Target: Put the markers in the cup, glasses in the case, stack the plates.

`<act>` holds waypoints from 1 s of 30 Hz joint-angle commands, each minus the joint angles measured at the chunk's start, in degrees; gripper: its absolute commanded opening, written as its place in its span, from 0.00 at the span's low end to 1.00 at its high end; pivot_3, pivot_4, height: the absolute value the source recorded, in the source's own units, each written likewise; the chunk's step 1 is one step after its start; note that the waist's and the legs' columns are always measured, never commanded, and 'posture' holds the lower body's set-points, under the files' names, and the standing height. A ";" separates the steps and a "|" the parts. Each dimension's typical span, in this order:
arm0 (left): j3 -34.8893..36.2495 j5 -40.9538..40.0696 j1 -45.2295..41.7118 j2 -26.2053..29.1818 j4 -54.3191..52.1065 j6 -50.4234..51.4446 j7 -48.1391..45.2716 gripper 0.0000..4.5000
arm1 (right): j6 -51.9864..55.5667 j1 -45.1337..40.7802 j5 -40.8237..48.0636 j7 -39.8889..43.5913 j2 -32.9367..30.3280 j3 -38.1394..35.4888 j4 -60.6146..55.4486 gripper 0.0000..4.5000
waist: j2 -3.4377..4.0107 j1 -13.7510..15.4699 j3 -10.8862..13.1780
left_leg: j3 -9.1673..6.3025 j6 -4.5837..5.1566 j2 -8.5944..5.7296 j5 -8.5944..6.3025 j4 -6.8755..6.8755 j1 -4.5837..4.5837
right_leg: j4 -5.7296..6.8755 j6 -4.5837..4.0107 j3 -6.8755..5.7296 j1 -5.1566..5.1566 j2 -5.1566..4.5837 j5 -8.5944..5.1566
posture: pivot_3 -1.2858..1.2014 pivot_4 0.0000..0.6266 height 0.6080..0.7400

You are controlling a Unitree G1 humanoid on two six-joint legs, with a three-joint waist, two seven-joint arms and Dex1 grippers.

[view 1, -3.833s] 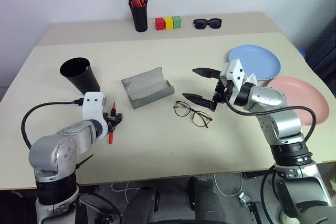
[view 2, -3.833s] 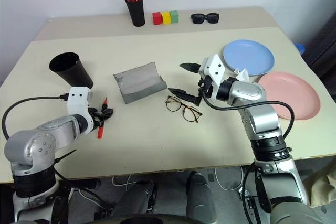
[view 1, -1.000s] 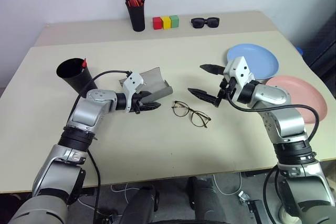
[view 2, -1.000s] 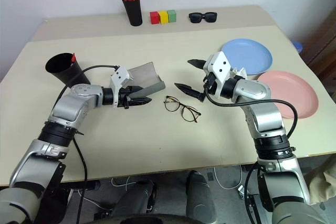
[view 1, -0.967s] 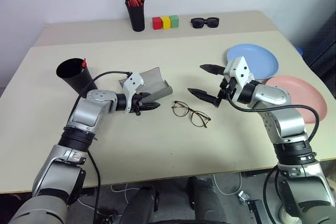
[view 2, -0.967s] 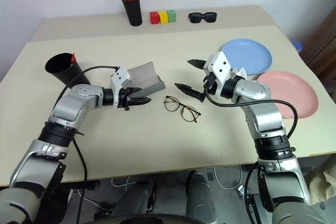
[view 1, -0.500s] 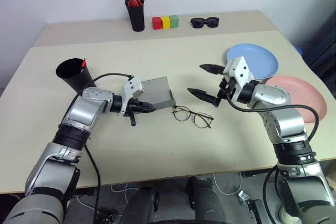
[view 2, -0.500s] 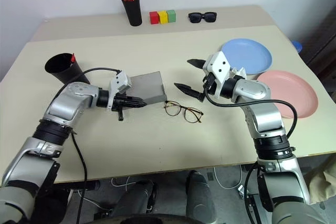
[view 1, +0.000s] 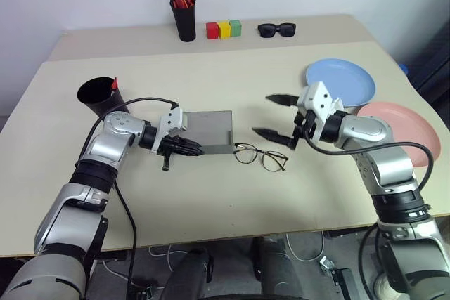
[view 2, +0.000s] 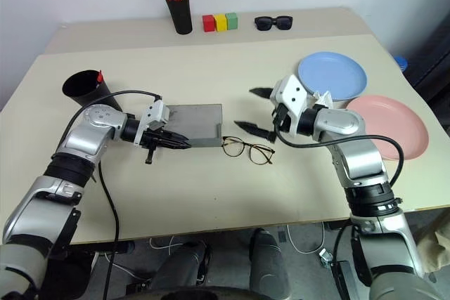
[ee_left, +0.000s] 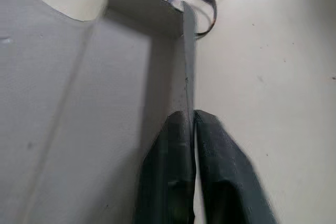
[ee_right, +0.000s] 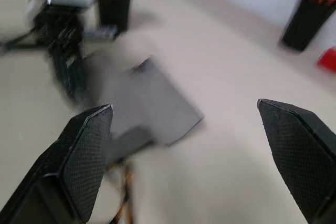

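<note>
The grey case (view 1: pixel 211 128) lies open in the middle of the table. My left gripper (view 1: pixel 195 150) is shut on its near wall; the left wrist view has both fingers (ee_left: pixel 215 150) pinching that thin edge of the case (ee_left: pixel 79 108). The wire-frame glasses (view 1: pixel 261 157) lie just right of the case. Above and to the right of them, my right gripper (view 1: pixel 275 116) hangs open and empty. At the far left stands the black cup (view 1: pixel 95 96), with a red marker (view 1: pixel 114 83) poking out. The blue plate (view 1: pixel 340 82) and the pink plate (view 1: pixel 397 124) lie side by side at the right.
At the back, on a raised table section, stand a black pen pot (view 1: pixel 185 19) with orange-tipped pens, three coloured blocks (view 1: pixel 224 30) and black sunglasses (view 1: pixel 276 30). A black cable loops from my left wrist over the table near the cup.
My left gripper closed on the case's near wall and turned the case, so it now lies squarer and flatter. The right gripper has stayed open and hardly moved.
</note>
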 commanded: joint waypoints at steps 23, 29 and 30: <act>18.79 -17.58 13.43 4.22 -31.87 22.46 12.35 1.00 | 12.49 -1.08 -11.81 0.74 -6.42 10.41 -2.86 0.35 | 0.00 0.01 0.00 | 0.10 -0.05 0.03 0.03 0.03 -0.07 | 0.10 -0.01 0.10 -0.19 -0.01 0.01 | 0.52 0.24 1.00; 21.50 -21.19 18.22 5.66 -38.95 26.76 15.98 1.00 | 12.64 -2.09 -12.97 1.89 -6.94 11.06 -1.54 0.35 | 0.00 -0.01 0.00 | 0.11 -0.04 0.04 0.02 0.03 -0.07 | 0.10 -0.02 0.10 -0.20 -0.01 0.02 | 0.52 0.24 1.00; 21.87 -21.74 18.65 5.82 -39.89 27.42 16.66 1.00 | 12.76 -2.37 -12.95 1.84 -6.67 11.01 -1.07 0.22 | 0.00 -0.02 0.00 | 0.12 -0.04 0.04 0.02 0.03 -0.07 | 0.10 -0.02 0.10 -0.19 -0.01 0.02 | 0.52 0.24 1.00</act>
